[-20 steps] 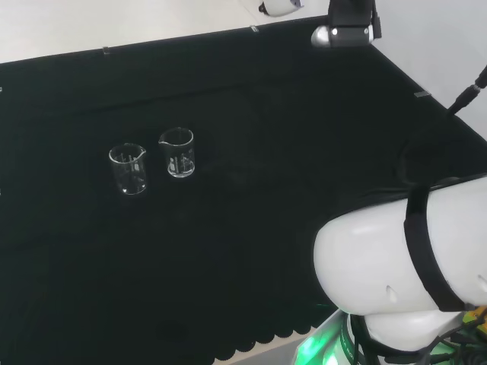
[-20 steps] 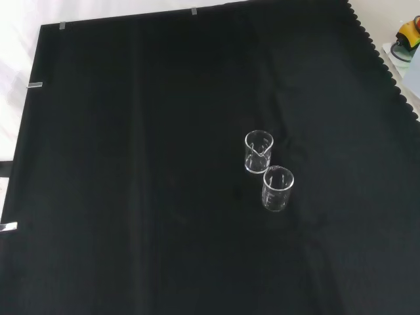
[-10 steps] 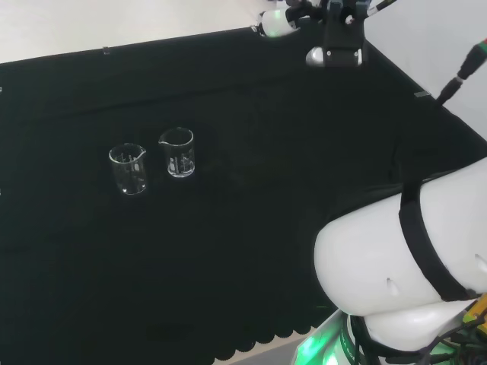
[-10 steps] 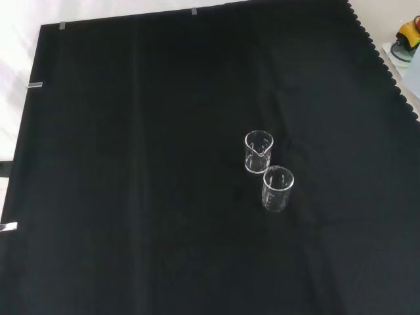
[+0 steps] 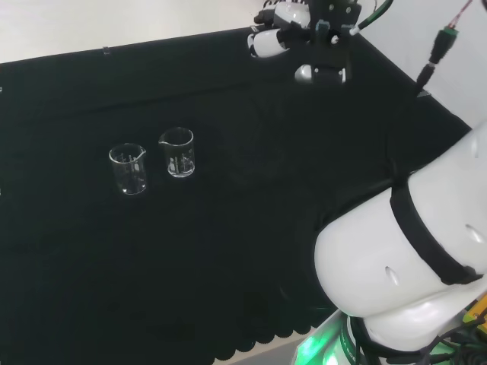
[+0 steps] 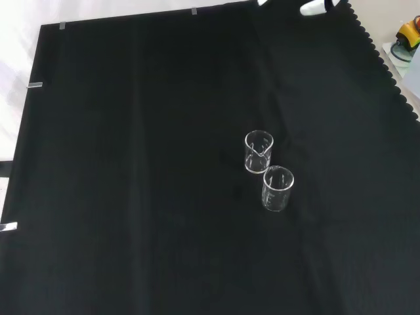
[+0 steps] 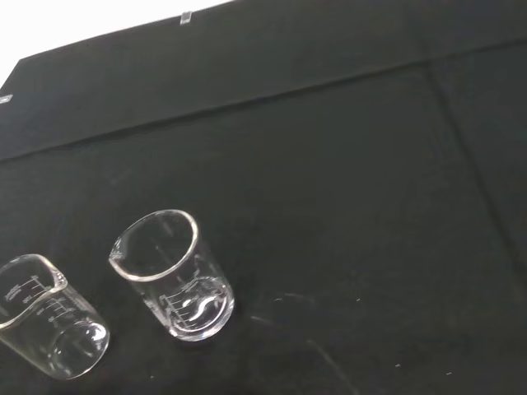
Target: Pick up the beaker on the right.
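Head view: the small clear glass beaker (image 5: 177,153) stands upright at eight o'clock, well apart from the black-and-white hand (image 5: 272,39); its finger state I cannot tell.

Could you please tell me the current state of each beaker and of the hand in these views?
Right beaker, head view: upright on the cloth, empty, untouched.
Left beaker, head view: upright on the cloth, empty, close beside the other but apart from it.
Hand: up in the air near the bench's far edge in the head view, well away from both beakers, holding nothing; whether its fingers are straight or curled cannot be made out.
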`<state>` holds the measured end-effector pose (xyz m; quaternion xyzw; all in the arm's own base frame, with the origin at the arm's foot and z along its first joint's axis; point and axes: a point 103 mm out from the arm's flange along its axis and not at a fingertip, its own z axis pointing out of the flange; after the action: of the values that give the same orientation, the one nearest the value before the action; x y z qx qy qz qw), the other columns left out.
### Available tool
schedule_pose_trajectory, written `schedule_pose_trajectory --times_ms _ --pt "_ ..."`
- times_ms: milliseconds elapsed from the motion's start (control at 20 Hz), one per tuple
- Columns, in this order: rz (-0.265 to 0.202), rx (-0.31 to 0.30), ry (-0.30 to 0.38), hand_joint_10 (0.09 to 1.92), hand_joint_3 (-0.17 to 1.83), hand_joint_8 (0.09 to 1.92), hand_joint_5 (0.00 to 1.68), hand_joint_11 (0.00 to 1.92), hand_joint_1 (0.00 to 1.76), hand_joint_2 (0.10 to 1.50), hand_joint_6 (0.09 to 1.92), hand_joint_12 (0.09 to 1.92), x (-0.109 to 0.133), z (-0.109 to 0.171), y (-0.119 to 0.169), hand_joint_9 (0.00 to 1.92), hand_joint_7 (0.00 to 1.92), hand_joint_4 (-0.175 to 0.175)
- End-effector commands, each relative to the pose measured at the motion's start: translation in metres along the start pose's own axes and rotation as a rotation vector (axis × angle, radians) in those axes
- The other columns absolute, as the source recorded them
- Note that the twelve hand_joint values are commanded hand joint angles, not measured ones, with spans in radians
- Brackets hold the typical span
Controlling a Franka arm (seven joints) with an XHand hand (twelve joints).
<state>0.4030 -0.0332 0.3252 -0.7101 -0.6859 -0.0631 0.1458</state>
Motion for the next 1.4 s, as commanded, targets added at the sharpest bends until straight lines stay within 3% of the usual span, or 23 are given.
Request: schedule_pose_trajectory --times_ms 50,250,450,950,1400 --pt "-0.037 0.015 0.080 0.59 0.94 0.46 0.24 0.00 0.42 0.88 0.09 1.11 0.000 0.025 0.030 0.23 0.14 -0.023" --pt "-0.060 0.036 0.087 0.60 1.03 0.47 0.25 0.00 0.64 0.71 0.09 1.19 -0.002 0.044 0.044 0.25 0.14 -0.018" --pt "-0.089 0.055 0.108 0.61 1.12 0.48 0.26 0.00 0.73 0.61 0.09 1.26 0.000 0.060 0.054 0.29 0.16 -0.015" --pt "-0.128 0.081 0.177 0.62 1.18 0.51 0.27 0.00 0.76 0.50 0.09 1.30 -0.006 0.086 0.072 0.33 0.20 -0.017" --pt "-0.195 0.082 0.231 0.63 1.19 0.52 0.29 0.00 0.75 0.47 0.09 1.32 0.001 0.099 0.083 0.34 0.21 -0.026"
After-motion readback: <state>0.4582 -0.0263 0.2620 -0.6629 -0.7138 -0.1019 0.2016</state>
